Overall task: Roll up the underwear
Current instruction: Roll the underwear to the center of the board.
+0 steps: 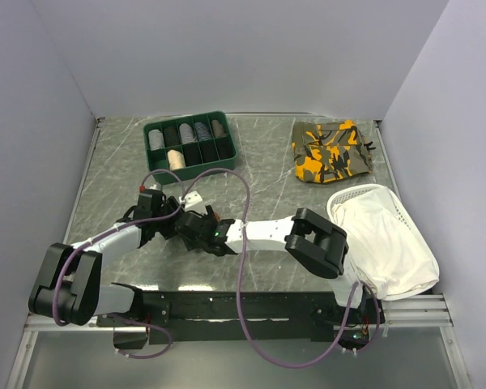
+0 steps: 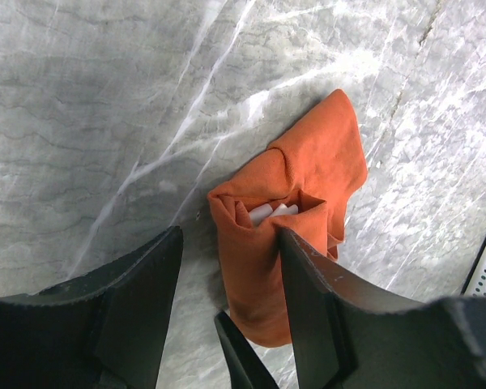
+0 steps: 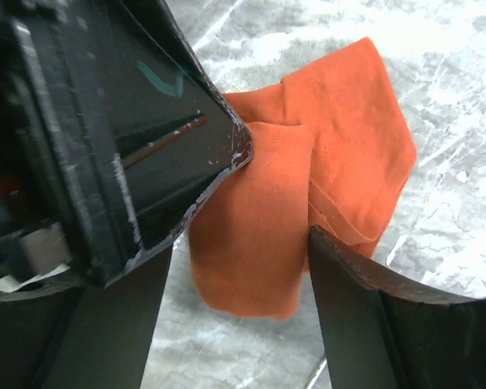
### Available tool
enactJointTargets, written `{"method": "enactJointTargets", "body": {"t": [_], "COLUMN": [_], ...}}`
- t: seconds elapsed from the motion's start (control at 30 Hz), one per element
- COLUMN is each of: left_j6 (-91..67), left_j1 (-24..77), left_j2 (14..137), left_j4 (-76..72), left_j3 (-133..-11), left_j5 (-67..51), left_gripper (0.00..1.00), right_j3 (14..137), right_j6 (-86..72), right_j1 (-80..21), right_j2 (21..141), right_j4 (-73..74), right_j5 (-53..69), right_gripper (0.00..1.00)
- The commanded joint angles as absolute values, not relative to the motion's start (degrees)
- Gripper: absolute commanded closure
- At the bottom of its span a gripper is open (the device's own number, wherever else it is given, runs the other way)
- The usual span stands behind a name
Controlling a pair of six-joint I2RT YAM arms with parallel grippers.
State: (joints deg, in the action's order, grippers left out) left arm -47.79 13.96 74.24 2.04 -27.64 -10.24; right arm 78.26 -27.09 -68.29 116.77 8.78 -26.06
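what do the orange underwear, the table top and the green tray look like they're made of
Underwear: soft matte fabric, likely a cotton knit; it folds and creases limply. Table top: grey marble look with white veins and a slight sheen; it could be stone or printed laminate. Green tray: probably moulded plastic, given its uniform colour and thin rigid dividers.

Small rust-orange fabric briefs (image 2: 308, 178) are found bunched into a loosely folded, half-rolled bundle, laid on the grey marbled tabletop (image 2: 105, 121). A pocket-like opening is formed at the middle fold, where a bit of white label (image 2: 271, 212) is exposed. One wider flap is spread flat at one end; the other end is folded over and rounded. Creases are seen throughout; the roll is not tight.
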Motion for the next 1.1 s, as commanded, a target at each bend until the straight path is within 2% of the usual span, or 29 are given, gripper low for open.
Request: {"method": "enactJointTargets", "body": {"t": [0.0,0.13,0.27,0.47,0.8,1.07], "left_j6": [-47.99,-48.16,-48.16,-48.25,-47.37,-47.02], "left_j1": [14.06,14.06,14.06,13.89,12.04,11.34], "left_j2": [75.06,74.62,74.71,73.92,69.61,65.57], "left_j4": [5.8,5.98,6.06,6.59,9.49,11.34], "left_j3": [-28.3,-28.3,-28.39,-28.47,-29.97,-29.8], "left_j5": [-9.05,-9.05,-8.79,-8.26,-7.3,-7.38], "left_gripper": [0.42,0.42,0.42,0.41,0.25,0.23], "right_j3": [80.6,78.84,76.82,72.53,64.25,66.79], "right_j6": [-27.24,-28.12,-28.3,-27.42,-23.91,-21.54], "right_j1": [-68.64,-68.47,-68.38,-67.06,-63.81,-59.07], "right_j2": [118.39,117.95,116.98,113.82,106.44,106.78], "right_j4": [9.4,8.27,7.12,3.17,-3.6,-0.62], "right_j5": [-27.86,-28.65,-29.09,-25.15,-7.22,12.29], "right_gripper": [0.29,0.36,0.5,0.64,0.69,0.69]}}
